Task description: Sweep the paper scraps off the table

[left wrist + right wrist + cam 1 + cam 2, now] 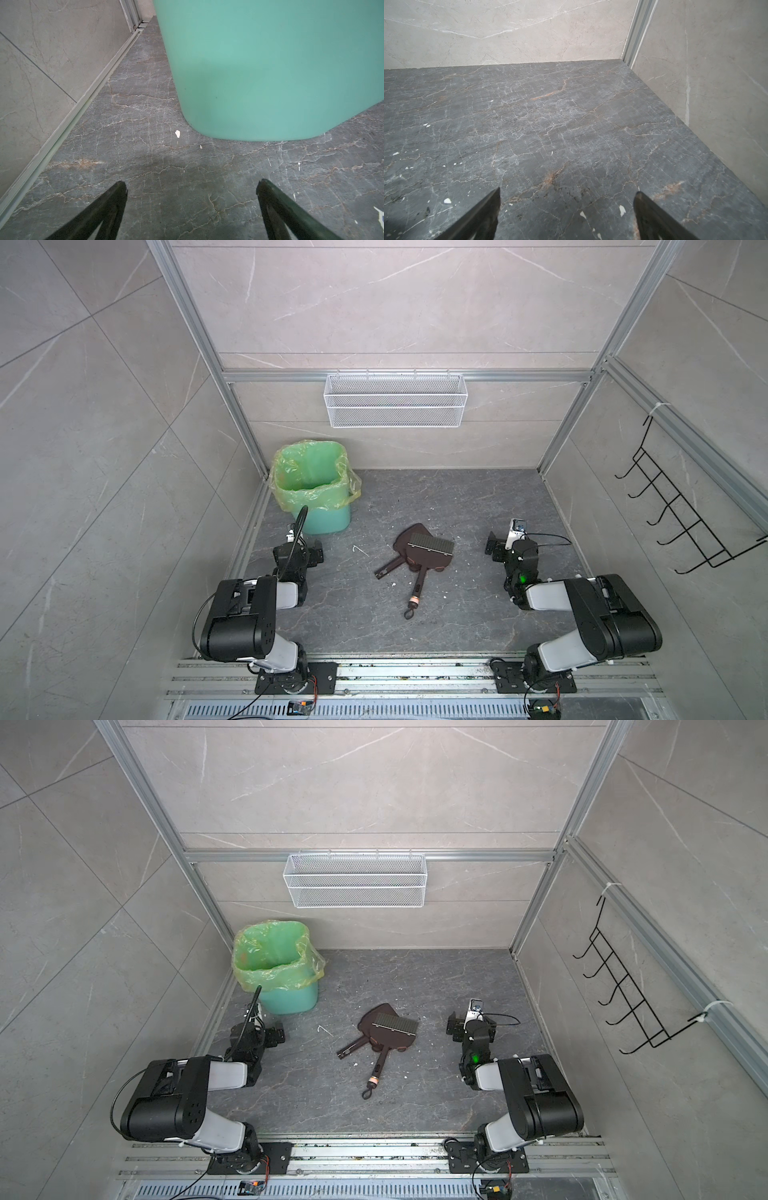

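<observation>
Small white paper scraps lie scattered on the table's dark veined surface. My left gripper [299, 549] [257, 1031] [191, 187] hovers low at the left, open and empty, facing the base of the green bin [316, 485] [270, 62]. At the right my right gripper [511, 545] [471, 1025] [568, 193] is also open and empty, facing the back right corner. Between the two lie a brown dustpan [409, 537] [372, 1016] and a brush [430, 546] [395, 1026], untouched.
The bin [276, 965], lined with a yellow-green bag, stands in the back left corner. A white wire basket [395, 400] hangs on the back wall and a black hook rack [685, 510] on the right wall. Aluminium rails edge the table.
</observation>
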You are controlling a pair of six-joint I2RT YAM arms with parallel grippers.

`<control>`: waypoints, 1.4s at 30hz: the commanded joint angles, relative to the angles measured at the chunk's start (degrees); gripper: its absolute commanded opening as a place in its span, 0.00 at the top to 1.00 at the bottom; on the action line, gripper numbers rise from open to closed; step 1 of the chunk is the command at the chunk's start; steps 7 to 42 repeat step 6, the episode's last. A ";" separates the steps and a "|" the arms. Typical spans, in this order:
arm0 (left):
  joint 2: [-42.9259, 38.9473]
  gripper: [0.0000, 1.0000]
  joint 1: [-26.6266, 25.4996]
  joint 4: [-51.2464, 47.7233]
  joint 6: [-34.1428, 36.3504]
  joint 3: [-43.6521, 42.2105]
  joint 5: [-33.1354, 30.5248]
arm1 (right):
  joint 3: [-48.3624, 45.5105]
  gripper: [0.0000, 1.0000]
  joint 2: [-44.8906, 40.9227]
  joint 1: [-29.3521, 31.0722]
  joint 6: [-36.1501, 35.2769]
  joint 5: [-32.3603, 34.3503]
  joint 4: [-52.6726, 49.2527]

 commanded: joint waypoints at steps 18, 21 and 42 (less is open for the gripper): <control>-0.48 0.00 0.37 1.96 -1.03 1.39 1.22 | 0.92 0.01 0.23 -0.46 0.66 -0.98 0.70; -0.48 0.00 0.37 1.96 -1.03 1.39 1.22 | 0.92 0.01 0.23 -0.46 0.66 -0.98 0.70; -0.48 0.00 0.37 1.96 -1.03 1.39 1.22 | 0.92 0.01 0.23 -0.46 0.66 -0.98 0.70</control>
